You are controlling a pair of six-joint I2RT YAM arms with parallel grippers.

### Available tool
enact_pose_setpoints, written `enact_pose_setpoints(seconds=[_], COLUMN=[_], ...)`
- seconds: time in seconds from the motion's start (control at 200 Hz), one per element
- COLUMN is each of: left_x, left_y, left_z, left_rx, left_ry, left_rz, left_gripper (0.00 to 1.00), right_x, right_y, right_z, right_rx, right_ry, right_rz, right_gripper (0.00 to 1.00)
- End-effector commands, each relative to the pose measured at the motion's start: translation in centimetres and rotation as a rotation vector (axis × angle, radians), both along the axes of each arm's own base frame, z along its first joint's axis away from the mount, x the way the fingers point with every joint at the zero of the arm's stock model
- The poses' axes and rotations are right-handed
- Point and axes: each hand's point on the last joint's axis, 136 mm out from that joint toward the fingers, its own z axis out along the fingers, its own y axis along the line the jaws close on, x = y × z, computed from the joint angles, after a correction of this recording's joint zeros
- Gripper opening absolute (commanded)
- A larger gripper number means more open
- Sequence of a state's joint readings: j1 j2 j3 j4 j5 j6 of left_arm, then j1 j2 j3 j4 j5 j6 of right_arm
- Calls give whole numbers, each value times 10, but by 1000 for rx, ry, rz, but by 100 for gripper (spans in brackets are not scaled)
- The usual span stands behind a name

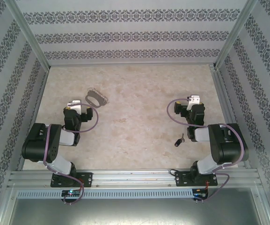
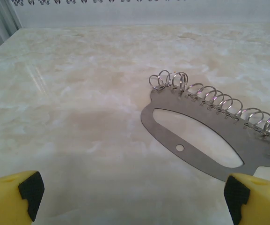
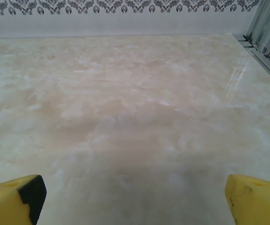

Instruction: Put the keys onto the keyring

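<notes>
With both open and empty, the right gripper (image 3: 135, 199) should reach back for the key (image 1: 179, 140) beside its arm, pinching its black head, while the left gripper (image 2: 132, 199) steadies the keyring (image 2: 195, 154) just ahead.

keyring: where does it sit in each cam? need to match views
Top external: keyring lies left of centre on the table, toward the far side.
Left wrist: keyring lies right of centre, flat on the table, its small rings along the far edge.
Right wrist: table running up to the back wall.
Shared landmark: the patterned back wall along the top of all three views.
</notes>
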State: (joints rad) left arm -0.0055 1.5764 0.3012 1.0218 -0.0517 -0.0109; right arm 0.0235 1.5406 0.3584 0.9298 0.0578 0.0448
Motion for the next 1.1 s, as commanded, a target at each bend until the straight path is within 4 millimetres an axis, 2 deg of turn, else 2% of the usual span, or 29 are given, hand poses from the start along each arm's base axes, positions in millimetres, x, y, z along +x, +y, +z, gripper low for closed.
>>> enact_pose_setpoints(seconds=[0.0, 0.32, 0.525, 0.67, 0.964, 1.094], left_x=[7, 9, 12, 13, 15, 21], left_y=[-4, -20, -20, -14, -15, -16], left_z=[13, 12, 10, 23, 43, 70], left_rx=[-4, 0, -1, -1, -2, -23], left_ry=[-53, -36, -19, -22, 27, 19], left_rz=[-19, -122, -119, -88, -91, -90], left_gripper=[100, 100, 100, 100, 100, 100], right_x=[6, 6, 7, 6, -3, -7], right_y=[3, 3, 3, 4, 2, 2], right_z=[15, 15, 14, 16, 45, 70], right_rx=[-7, -6, -5, -5, -26, 0], right_ry=[-47, -47, -46, -54, -76, -85], right_rz=[23, 24, 25, 31, 1, -11], right_gripper=[98, 98, 98, 98, 98, 98])
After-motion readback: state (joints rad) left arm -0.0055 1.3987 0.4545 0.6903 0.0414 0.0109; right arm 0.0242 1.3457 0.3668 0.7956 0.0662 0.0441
